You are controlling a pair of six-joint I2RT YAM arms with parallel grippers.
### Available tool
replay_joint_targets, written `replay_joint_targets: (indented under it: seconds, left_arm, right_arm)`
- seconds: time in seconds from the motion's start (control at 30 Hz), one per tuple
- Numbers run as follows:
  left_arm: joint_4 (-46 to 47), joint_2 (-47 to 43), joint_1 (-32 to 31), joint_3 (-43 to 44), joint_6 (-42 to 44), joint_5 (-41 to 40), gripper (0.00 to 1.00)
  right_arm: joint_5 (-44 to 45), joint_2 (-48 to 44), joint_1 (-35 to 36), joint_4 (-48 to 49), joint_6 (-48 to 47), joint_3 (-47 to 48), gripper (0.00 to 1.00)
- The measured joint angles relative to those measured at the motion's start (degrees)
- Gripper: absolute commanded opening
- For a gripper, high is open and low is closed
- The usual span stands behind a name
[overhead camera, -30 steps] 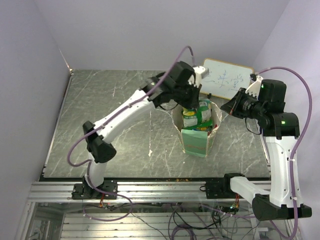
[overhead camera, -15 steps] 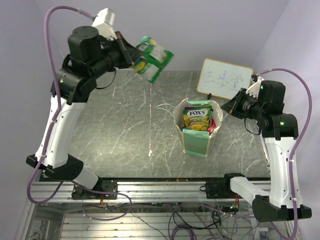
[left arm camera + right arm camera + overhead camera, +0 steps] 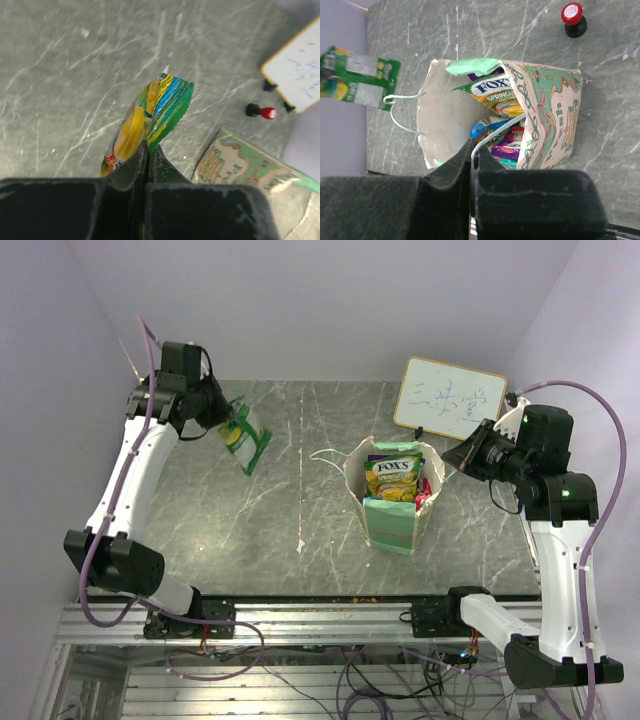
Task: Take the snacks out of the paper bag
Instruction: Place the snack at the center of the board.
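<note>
Grey table [image 3: 300, 490]: matte, stone-look top with pale veins, set between plain lilac walls.
Paper bag [image 3: 392, 522]: one, standing upright right of centre with its mouth open. The outside has a mint-green and white print with bows and drawings, and the inside is off-white. It has two white cord handles [image 3: 485, 138].
Front packet [image 3: 393, 475]: yellow-green and glossy, leaning in the bag's mouth. It reads "FOX'S" and "SPRING".
Other packets in bag: crinkly blue, magenta and teal ones, overlapped, so probably four or more packets in all.
Held packet [image 3: 245, 437]: one, with a green edge, yellow and blue stripes and a crimped seal. It hangs in the air over the table's left part, well apart from the bag.
Left gripper [image 3: 225, 420]: fingers pressed together on the held packet's top edge.
Right gripper [image 3: 471, 150]: fingers closed on one cord handle at the bag's rim.
White board [image 3: 450, 397]: one, propped up behind the bag. Its blue handwriting is not legible.
Knob [image 3: 572, 17]: one, with a red cap on a black base, standing on the table near the board.
</note>
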Motion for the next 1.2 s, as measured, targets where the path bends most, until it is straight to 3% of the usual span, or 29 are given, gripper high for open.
replay_joint_targets:
  seconds: [0.23, 0.53, 0.8, 0.97, 1.07, 1.2]
  left_arm:
    - [4.90, 5.18, 2.62, -10.43, -3.21, 7.41, 0.07]
    - [23.54, 8.83, 2.58, -21.22, -15.39, 18.21, 0.07]
    - [42.40, 7.69, 2.58, -41.42, -28.72, 18.38, 0.07]
    - [46.25, 5.60, 2.86, -49.07, -32.98, 16.94, 0.07]
    - [46.05, 4.44, 3.39, -49.18, -32.85, 15.85, 0.19]
    - [43.34, 2.84, 4.66, -48.83, -30.95, 13.77, 0.51]
  right_arm:
    - [0.04, -0.44, 0.00, 0.92, 0.85, -0.92, 0.00]
    - [1.25, -1.29, -0.02, 1.64, 1.36, -1.81, 0.00]
    - [1.53, -1.64, 0.00, 2.12, 2.34, -2.43, 0.00]
    - [1.55, -1.64, 0.00, 2.43, 2.58, -2.56, 0.00]
    - [1.55, -1.68, 0.00, 2.45, 2.69, -2.60, 0.00]
    - [1.51, -1.86, -0.02, 2.49, 2.69, -2.82, 0.00]
